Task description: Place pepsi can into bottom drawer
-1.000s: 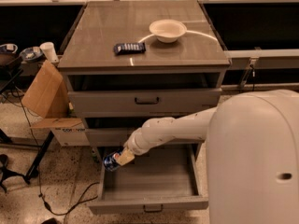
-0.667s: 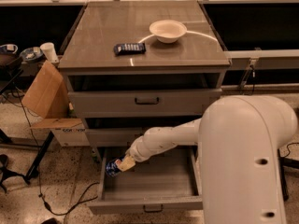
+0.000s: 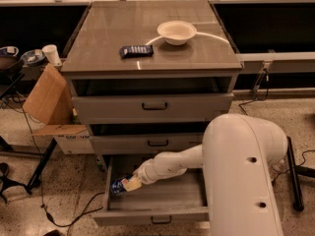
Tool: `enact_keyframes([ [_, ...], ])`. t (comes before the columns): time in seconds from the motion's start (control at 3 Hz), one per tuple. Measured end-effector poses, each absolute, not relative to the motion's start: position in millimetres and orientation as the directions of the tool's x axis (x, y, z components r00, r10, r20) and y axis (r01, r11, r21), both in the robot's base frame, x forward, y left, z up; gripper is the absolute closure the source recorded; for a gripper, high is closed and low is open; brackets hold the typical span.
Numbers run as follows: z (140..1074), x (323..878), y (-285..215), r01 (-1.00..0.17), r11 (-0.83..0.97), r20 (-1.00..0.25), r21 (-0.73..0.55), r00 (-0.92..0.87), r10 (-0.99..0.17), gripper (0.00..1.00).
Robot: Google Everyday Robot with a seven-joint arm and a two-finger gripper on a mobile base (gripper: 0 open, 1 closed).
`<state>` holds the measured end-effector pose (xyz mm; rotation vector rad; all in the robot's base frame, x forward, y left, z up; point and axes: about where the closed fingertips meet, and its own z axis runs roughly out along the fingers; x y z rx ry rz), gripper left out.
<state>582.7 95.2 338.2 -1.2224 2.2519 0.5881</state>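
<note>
Pincer [image 3: 128,183] grasping pepsi can [image 3: 117,186] inside bottom drawer [image 3: 172,194], beside left wall; risk: can snags wall or rolls on release.

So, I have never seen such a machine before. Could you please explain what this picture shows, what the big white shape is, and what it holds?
The big white shape is a robot's arm, seen very close. There is only one camera, and it looks down at a grey cabinet from the front. The arm goes into the open bottom drawer. At the arm's end is the gripper, at the left side of that drawer. Its two fingers hold a small blue can. On top of the cabinet lie a white bowl and a flat dark packet.
</note>
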Motion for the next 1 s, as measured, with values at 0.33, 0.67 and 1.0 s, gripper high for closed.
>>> enact_keyframes([
  [0.33, 305, 575, 100, -0.838, 0.523, -0.604, 0.154, -0.499, -0.622, 1.0],
  [0.67, 281, 570, 106, -0.835, 0.527, -0.619, 0.16, -0.5, -0.605, 1.0],
  [1.0, 267, 568, 116, -0.838, 0.521, -0.626, 0.162, -0.495, -0.602, 1.0],
])
